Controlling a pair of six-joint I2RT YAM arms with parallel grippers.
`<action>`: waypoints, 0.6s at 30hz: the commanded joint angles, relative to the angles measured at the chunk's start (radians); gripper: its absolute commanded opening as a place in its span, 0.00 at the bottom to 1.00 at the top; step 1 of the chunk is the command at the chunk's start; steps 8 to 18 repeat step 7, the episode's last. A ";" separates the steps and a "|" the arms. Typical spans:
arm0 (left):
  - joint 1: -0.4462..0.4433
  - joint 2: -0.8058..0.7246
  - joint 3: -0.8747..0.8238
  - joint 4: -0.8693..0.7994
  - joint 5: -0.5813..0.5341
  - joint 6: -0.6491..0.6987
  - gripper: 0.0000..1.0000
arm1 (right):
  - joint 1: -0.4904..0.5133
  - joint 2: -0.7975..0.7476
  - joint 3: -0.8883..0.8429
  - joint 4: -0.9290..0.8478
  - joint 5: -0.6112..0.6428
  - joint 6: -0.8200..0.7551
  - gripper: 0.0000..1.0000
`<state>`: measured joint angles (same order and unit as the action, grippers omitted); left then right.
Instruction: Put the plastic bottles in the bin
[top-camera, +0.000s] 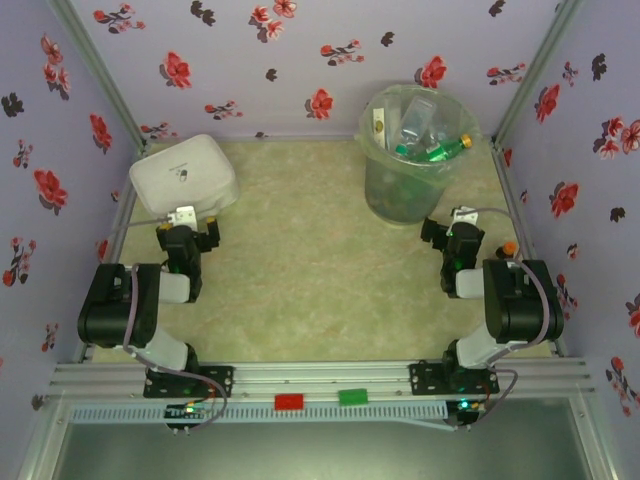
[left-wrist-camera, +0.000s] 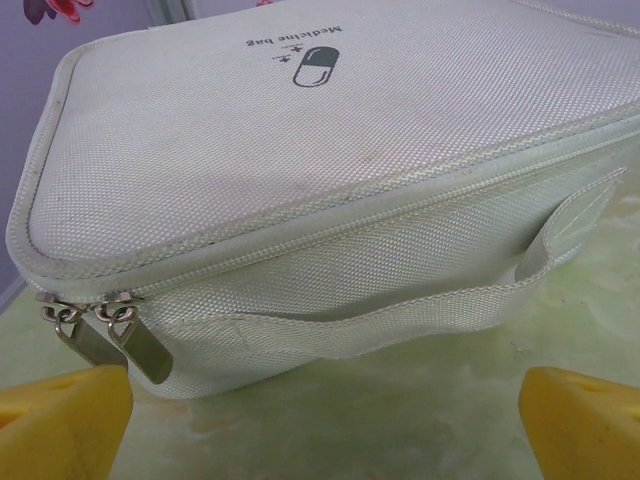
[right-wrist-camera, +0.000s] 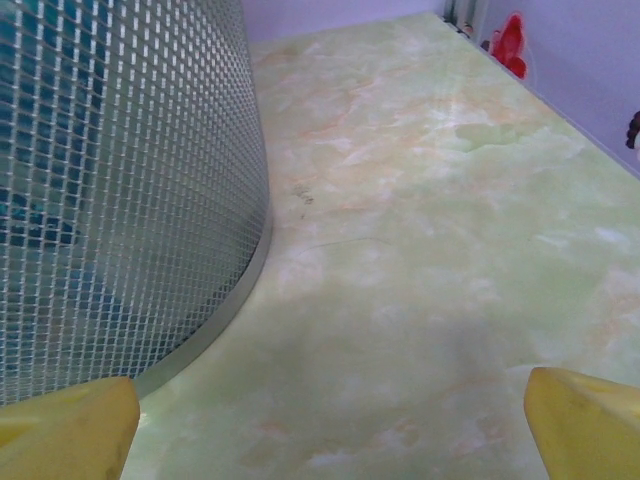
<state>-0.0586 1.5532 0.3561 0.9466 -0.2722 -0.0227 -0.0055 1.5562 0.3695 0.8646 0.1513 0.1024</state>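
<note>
The marbled green table (top-camera: 300, 270) carries the bin (top-camera: 405, 195) near its far right corner and a white zipped medicine bag (top-camera: 183, 175) at its far left corner. The left gripper (top-camera: 190, 236) faces the bag and the right gripper (top-camera: 455, 236) stands just beside the bin, both spread wide and empty. The plastic bottles (top-camera: 432, 140) lie heaped inside the bin.
</note>
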 joint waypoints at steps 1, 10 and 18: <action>0.007 -0.001 0.017 0.000 -0.001 0.014 1.00 | 0.006 0.005 0.030 0.004 -0.035 -0.018 0.99; 0.021 -0.002 0.023 -0.012 -0.001 -0.002 1.00 | 0.006 0.005 0.026 0.008 -0.035 -0.017 0.99; 0.021 -0.002 0.023 -0.012 -0.001 -0.002 1.00 | 0.006 0.005 0.026 0.008 -0.035 -0.017 0.99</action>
